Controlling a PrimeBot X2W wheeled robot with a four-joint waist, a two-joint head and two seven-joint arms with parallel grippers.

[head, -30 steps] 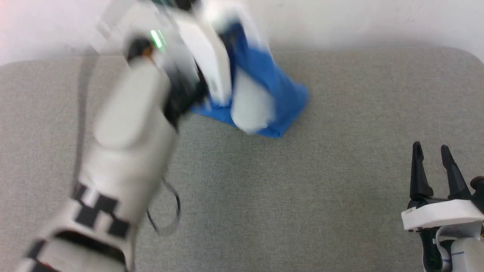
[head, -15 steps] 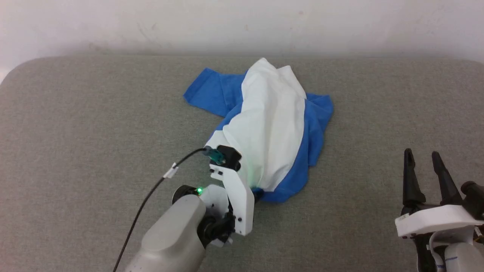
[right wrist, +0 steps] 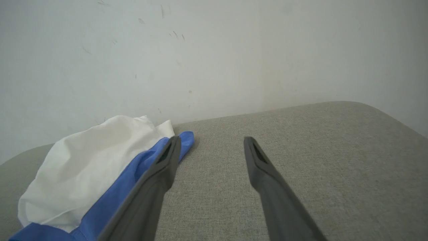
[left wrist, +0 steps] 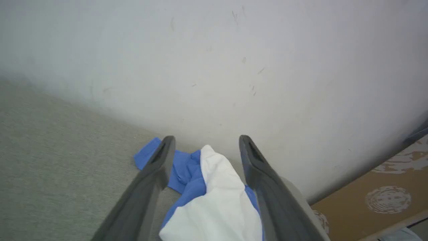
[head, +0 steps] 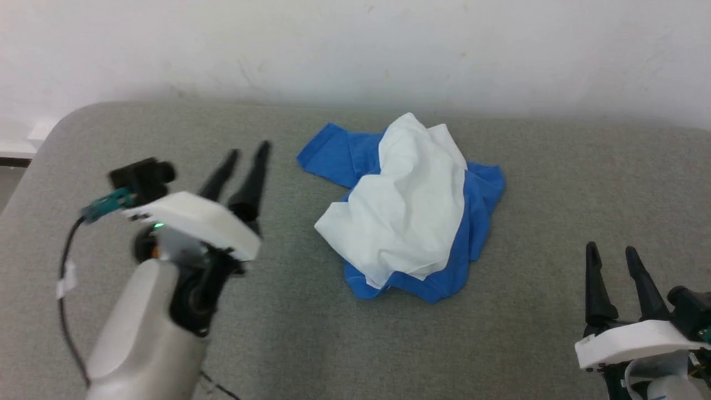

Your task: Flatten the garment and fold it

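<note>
Grey fabric covers the worktop (head: 544,183); the garment (head: 405,211) is seen crumpled at its middle, white body bunched over blue sleeves; the jaws of the left gripper (head: 248,150) are held spread and empty to its left; those of the right gripper (head: 611,248) are likewise spread, nearer and to its right.

Readable text, labels, brands, numbers, signs: none.
Garment (head: 408,205), middle of the worktop (head: 333,344): plain white and blue faces, no lettering legible.
White tag (head: 65,279) on the black cable (head: 60,314), near the worktop's left edge: too small and blurred to read.
</note>
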